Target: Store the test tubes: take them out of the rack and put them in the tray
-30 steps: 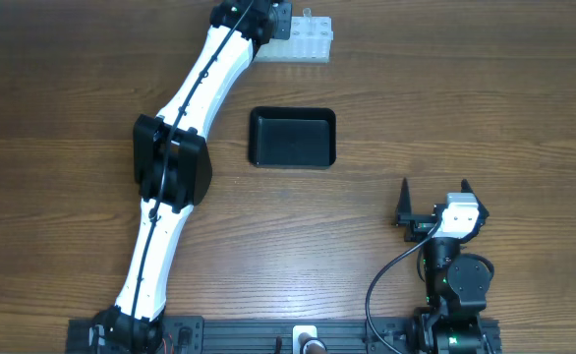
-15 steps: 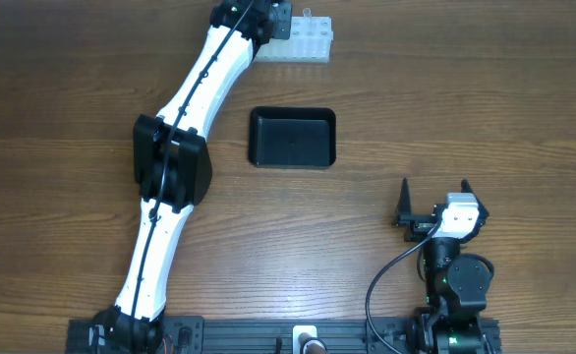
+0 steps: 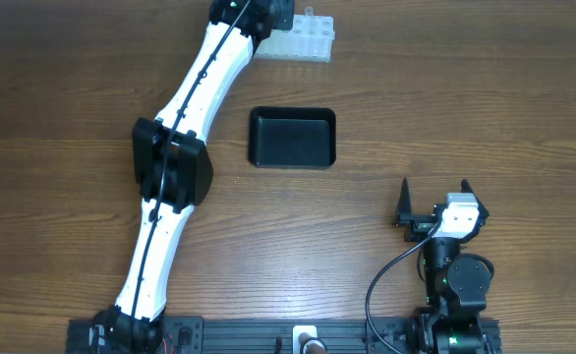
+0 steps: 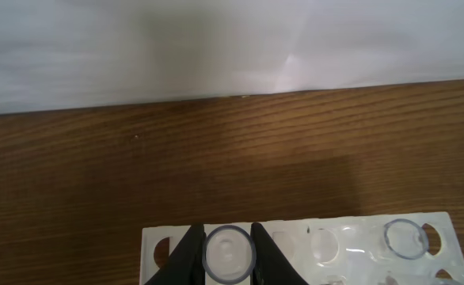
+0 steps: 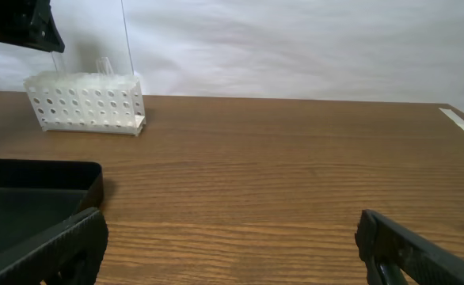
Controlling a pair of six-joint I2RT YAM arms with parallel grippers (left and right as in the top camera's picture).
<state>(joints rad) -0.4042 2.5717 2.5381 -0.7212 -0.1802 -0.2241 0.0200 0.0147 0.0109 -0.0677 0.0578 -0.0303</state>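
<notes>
Left gripper (image 4: 226, 240): fingers closed on the rim of a test tube (image 4: 229, 255), one finger on each side, both touching the glass. The tube stands upright in a hole at one end of the rack (image 4: 157, 241), open mouth facing the camera. Cannot tell whether its base is seated or raised.

A second tube (image 4: 401, 237) stands upright in a hole near the rack's other end, well apart from the fingers.

The rack is white plastic with rows of round holes. In the top view it sits at the top centre of the frame, and the left arm (image 3: 185, 128) runs to it diagonally from the lower left. The arm's wrist covers the rack's left end.

The tray (image 3: 293, 112) is black, rectangular and shallow. It lies in the upper middle of the frame, below the rack and apart from it, on the wooden table (image 3: 494, 88).

Right gripper (image 3: 433, 192): fingers spread wide, nothing between them. It sits in the lower right of the frame above its own base, well apart from tray and rack. In its wrist view, one tray corner lies near one dark finger (image 5: 54, 245). The rack stands far across the table against a white backdrop (image 5: 295, 39).
</notes>
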